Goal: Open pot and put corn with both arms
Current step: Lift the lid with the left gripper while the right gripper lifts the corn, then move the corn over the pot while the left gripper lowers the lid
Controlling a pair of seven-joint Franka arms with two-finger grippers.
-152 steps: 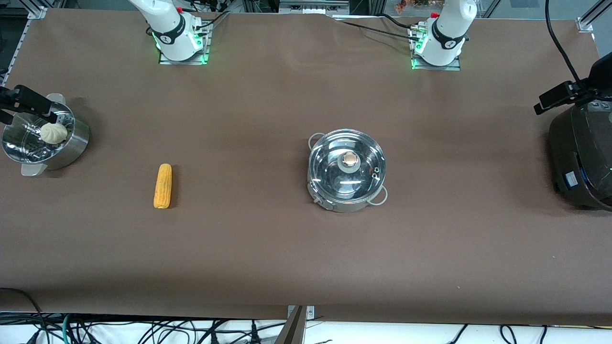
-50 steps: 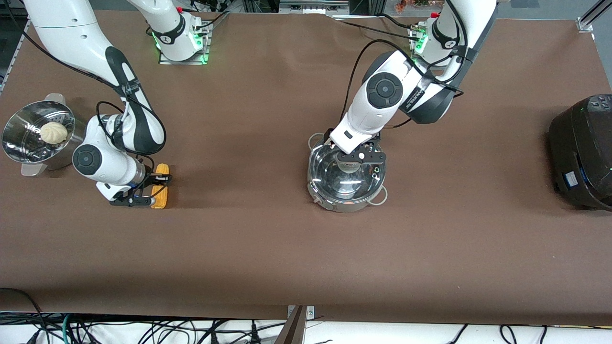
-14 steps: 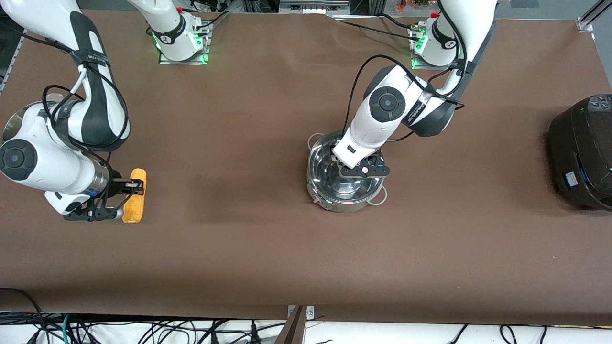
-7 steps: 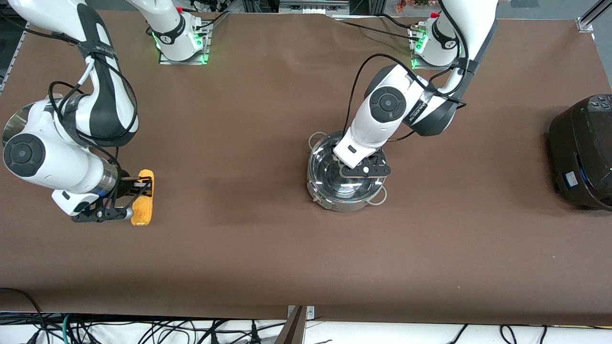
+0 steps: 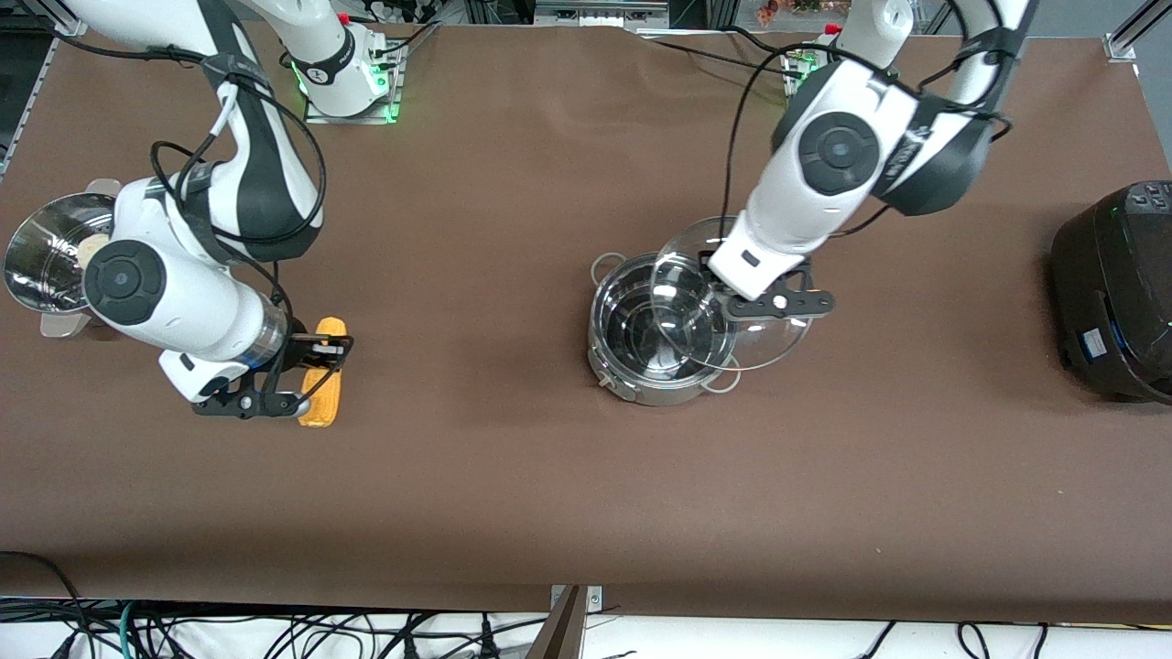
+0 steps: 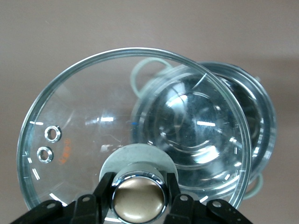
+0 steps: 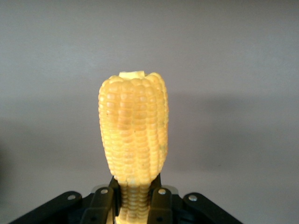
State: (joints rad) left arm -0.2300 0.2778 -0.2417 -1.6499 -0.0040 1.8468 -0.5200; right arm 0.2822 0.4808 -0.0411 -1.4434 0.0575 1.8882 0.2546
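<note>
The steel pot (image 5: pixel 641 394) stands open at mid-table, also seen through the glass in the left wrist view (image 6: pixel 259 112). My left gripper (image 5: pixel 774 304) is shut on the beige knob (image 6: pixel 138 198) of the clear glass lid (image 5: pixel 696 275), which hangs tilted in the air over the pot's rim on the side toward the left arm's end. The lid (image 6: pixel 117 116) fills the left wrist view. My right gripper (image 5: pixel 311 377) is shut on the yellow corn (image 5: pixel 322 409), held above the table toward the right arm's end. In the right wrist view the cob (image 7: pixel 134 126) sticks out past the fingers (image 7: pixel 159 198).
A perforated steel steamer basket (image 5: pixel 37 265) with a white bun (image 5: pixel 89 245), partly hidden by the right arm, sits at the right arm's end. A large black cooker (image 5: pixel 1112 293) stands at the left arm's end. Brown table lies bare between the corn and the pot.
The left gripper has lifted the lid off the pot and swung it up toward the left arm's end. The right gripper has carried the corn some way toward the pot.
</note>
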